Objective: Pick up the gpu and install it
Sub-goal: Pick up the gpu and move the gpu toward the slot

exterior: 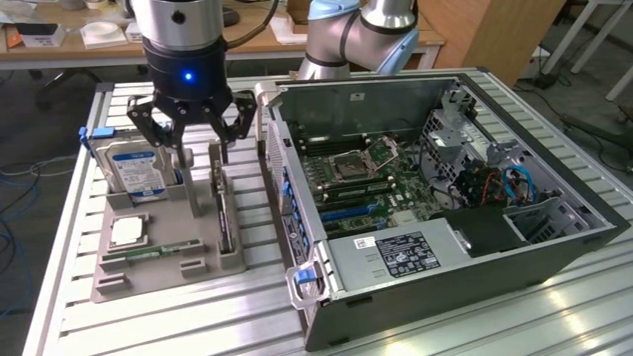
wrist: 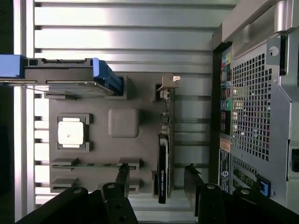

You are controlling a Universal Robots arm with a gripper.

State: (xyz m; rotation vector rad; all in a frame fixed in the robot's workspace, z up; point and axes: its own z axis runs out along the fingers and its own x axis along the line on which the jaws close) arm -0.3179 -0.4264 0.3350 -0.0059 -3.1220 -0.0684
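Exterior view has nearest the grey holder tray (exterior: 188, 226), with a green memory stick (exterior: 148, 254) and a processor chip (exterior: 127, 231) in its front pockets. Behind them the gpu (exterior: 224, 211) stands on its edge in a tray slot, beside the open computer case (exterior: 366, 96). Farther back, the gripper (exterior: 198, 144) hangs over the gpu's far end, fingers spread wide, holding nothing.
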